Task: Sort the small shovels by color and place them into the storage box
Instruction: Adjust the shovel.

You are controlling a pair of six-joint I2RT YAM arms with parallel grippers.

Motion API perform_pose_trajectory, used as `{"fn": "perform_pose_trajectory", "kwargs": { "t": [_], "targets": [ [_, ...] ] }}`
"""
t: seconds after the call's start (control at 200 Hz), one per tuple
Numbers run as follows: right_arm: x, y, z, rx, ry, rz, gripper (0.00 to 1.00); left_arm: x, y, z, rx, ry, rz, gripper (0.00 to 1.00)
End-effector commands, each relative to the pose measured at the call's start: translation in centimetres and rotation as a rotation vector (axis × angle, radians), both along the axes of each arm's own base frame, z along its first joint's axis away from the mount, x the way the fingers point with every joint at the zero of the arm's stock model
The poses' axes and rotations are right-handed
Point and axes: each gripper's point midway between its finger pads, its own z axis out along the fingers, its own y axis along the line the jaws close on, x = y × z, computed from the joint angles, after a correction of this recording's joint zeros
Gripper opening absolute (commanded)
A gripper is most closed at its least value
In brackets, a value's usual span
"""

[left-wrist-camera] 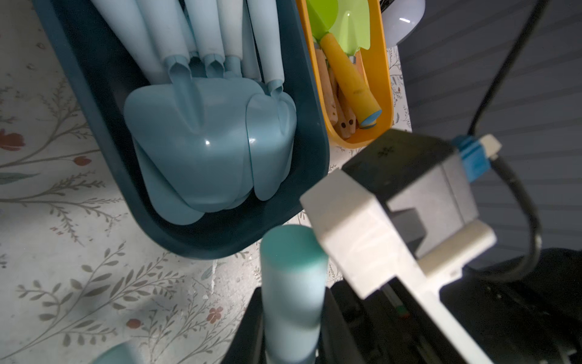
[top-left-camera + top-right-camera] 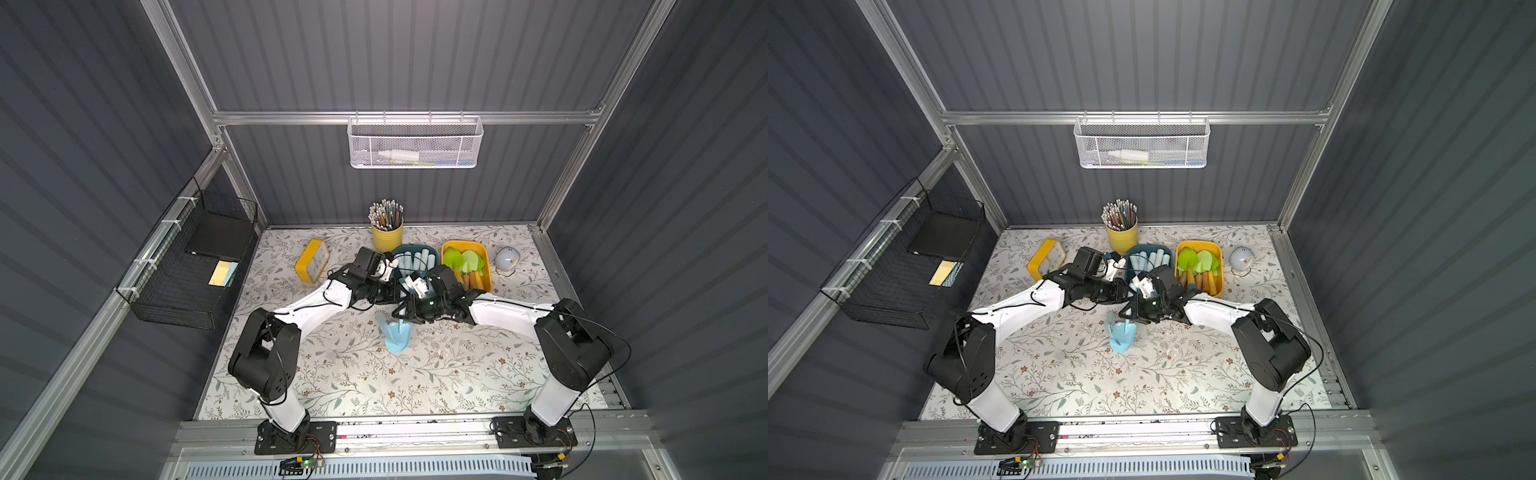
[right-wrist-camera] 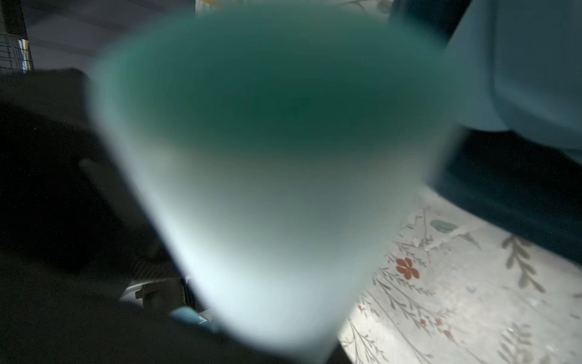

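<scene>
Pale blue shovel (image 1: 291, 283), handle between left fingers (image 1: 248, 331), near dark blue box (image 1: 85, 78)

This is a robot test booth dressed like a hobby corner: dark grey ribbed wall panels (image 2: 415, 54) in a silver aluminium frame (image 2: 403, 117) enclose a table under a floral-printed cover sheet (image 2: 353, 374). Above the yellow metal cup of silver-tipped pencils (image 2: 387, 232) a white mesh basket (image 2: 415, 143) hangs on the frame. To the cup's left hangs a black wire basket (image 2: 187, 274), and in front of it the white-and-black left arm (image 2: 307, 309) and right arm (image 2: 511, 316) are bolted to a metal rail (image 2: 415, 432).
</scene>
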Motion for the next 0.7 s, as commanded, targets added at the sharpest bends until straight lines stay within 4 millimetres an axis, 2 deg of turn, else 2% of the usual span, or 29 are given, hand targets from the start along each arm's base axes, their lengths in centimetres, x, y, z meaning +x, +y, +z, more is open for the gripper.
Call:
{"fn": "perform_pose_trajectory", "kwargs": {
  "t": [0.0, 0.185, 0.265, 0.365, 0.475, 0.53, 0.585, 0.65, 0.695],
  "targets": [
    [0.8, -0.7, 0.0, -0.038, -0.025, -0.09, 0.0, -0.8, -0.3, 2.0, -0.028, -0.057, -0.033, 0.0],
    [0.9, -3.3, -4.6, -0.356, -0.02, -0.163, 0.0, 0.2, 0.2, 1.3, 0.008, -0.087, -0.001, 0.0],
    [1.2, -4.0, -5.6, -0.466, -0.037, -0.181, 0.0, 0.6, 0.4, 1.1, 0.015, -0.095, 0.005, 0.0],
    [1.6, -3.2, -4.3, -0.526, -0.107, -0.164, 0.0, 1.4, 1.3, 1.4, 0.017, -0.108, 0.033, 0.0],
    [3.0, -3.5, -1.9, -0.576, -0.171, -0.202, 0.0, 3.8, 3.9, 3.6, 0.004, -0.161, 0.135, 0.0],
    [3.9, -4.3, -0.9, -0.627, -0.204, -0.23, 0.0, 5.2, 5.5, 5.3, -0.011, -0.195, 0.198, 0.07],
    [4.9, -5.2, 0.1, -0.694, -0.238, -0.254, 0.0, 6.3, 6.8, 6.9, -0.024, -0.23, 0.252, 0.21],
    [6.2, -6.2, 1.3, -0.771, -0.266, -0.285, 0.0, 7.4, 7.6, 8.8, -0.023, -0.279, 0.298, 0.45],
    [7.2, -6.9, 2.0, -0.823, -0.291, -0.308, 0.0, 7.8, 7.8, 9.7, -0.024, -0.301, 0.317, 0.5]
  ]
}}
